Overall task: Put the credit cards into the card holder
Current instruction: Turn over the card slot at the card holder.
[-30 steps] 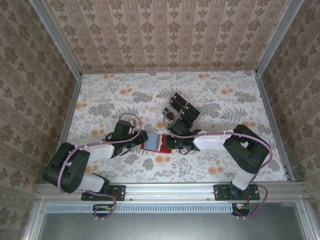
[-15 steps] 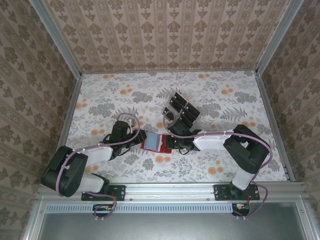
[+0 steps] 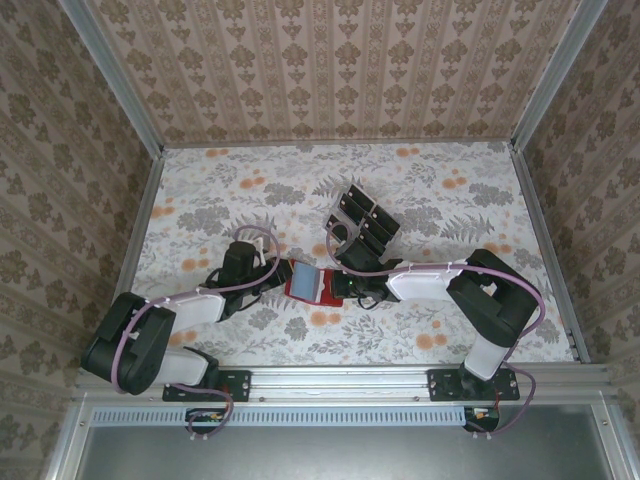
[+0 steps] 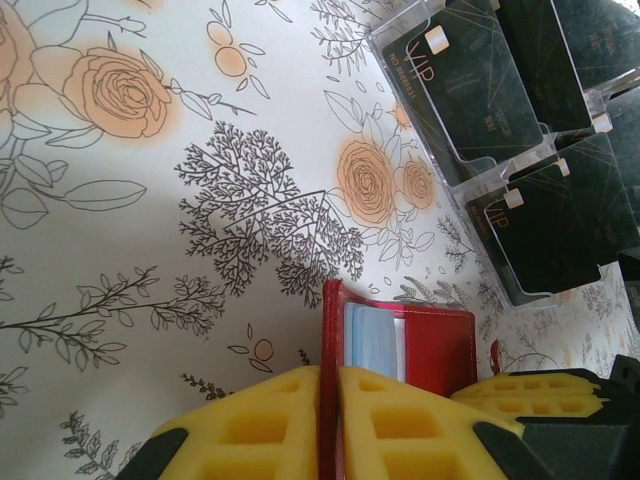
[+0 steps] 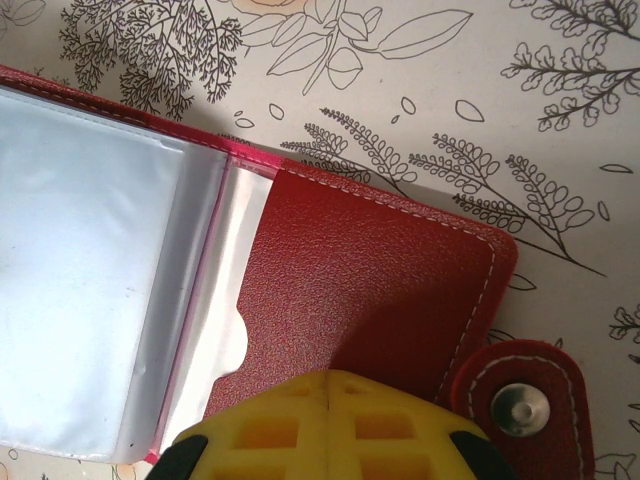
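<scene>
Your left hand [image 4: 330,388] pinches the floppy card holder [image 4: 440,345]; right hand [image 5: 328,388] closed, empty; grip stiff, slick credit cards [image 4: 475,95] edgewise.

A red card holder [image 5: 380,290] with white stitching, black credit cards [image 4: 480,90] and an orange-and-grey floral tablecloth [image 4: 150,200] are shown.

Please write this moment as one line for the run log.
left jaws: shut on card holder cover | right jaws: shut over it | cards: in clear tray | stage: holder held open
</scene>
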`<state>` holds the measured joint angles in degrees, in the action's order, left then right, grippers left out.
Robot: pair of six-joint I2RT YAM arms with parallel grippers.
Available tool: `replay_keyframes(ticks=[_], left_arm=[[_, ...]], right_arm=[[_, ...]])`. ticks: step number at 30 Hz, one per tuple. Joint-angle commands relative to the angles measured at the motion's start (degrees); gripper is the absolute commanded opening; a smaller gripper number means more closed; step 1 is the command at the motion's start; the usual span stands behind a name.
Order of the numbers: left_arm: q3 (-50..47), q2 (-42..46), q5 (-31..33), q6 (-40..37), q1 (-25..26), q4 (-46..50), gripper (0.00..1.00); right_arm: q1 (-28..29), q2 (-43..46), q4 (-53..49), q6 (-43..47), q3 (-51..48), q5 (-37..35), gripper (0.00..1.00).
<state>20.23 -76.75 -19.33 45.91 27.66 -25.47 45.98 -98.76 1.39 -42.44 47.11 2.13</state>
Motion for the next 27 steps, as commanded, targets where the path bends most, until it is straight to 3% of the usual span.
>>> replay_keyframes(ticks=[1, 9, 17, 27], left_arm=[[-0.72, -0.15, -1.14, 0.52, -0.43, -1.7, 0.13], [0.06, -1.33, -3.68, 0.75, -0.48, -2.78, 0.0], [2.33, -0.28, -4.95, 2.78, 1.81, -3.67, 0.0], [6.14, -3.64, -0.11, 0.65, 8.98, -0.14, 0.0]], right_arm=[[-0.54, -5.26, -4.88, -0.47, -3.13, -1.78, 0.0], [-0.54, -6.37, -4.37, -0.54, -2.83, -1.22, 0.0], [-0.54, -7.32, -4.09, -0.53, -2.3, -0.48, 0.0], [-0.55, -6.79, -6.05, 0.32, -0.23, -0.07, 0.0]])
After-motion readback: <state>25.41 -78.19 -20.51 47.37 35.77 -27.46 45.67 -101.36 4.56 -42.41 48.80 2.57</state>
